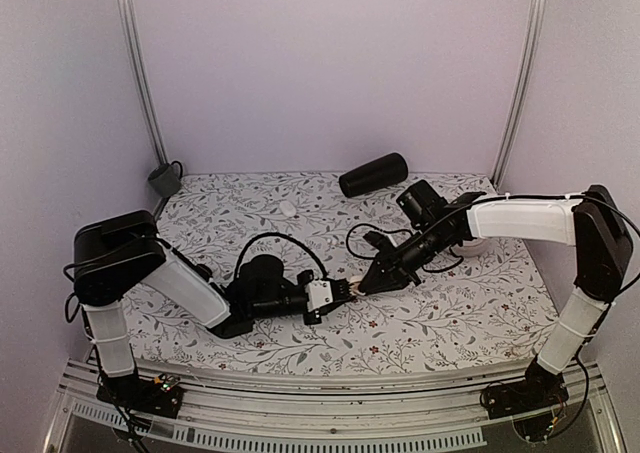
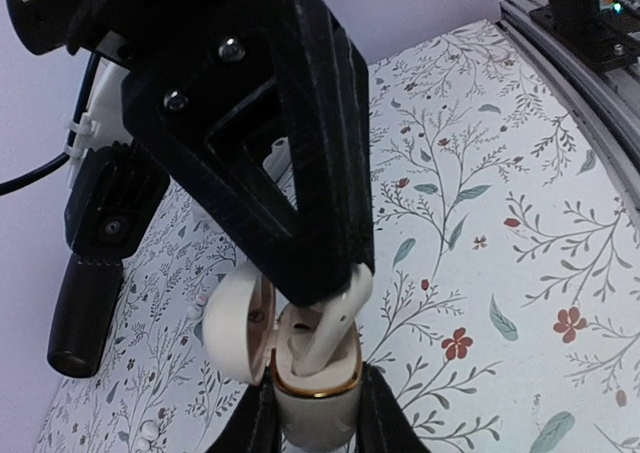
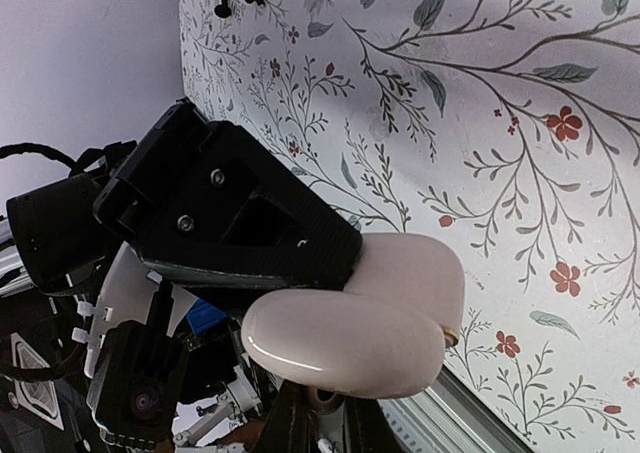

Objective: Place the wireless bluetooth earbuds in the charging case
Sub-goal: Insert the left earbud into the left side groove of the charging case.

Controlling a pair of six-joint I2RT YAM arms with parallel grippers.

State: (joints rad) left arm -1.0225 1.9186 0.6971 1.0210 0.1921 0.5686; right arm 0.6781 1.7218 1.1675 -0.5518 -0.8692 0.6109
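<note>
while left fingers (image 2: 388, 425) clamp charging case (image 2: 312, 398) | right fingers (image 2: 320, 223) reach into it

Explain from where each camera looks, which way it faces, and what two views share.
Top external: high behind the arm bases, looking down on the floral table; both arms show, left hand and right hand meeting mid-table.
Left wrist: on the left arm, looking along its own fingers, clamped on the charging case; the right hand reaches in from above.
Right wrist: on the right arm, facing the case's rounded shell and the left hand; little of its own hand shows.
Shared: both wrist views show the case and the opposite hand.
</note>
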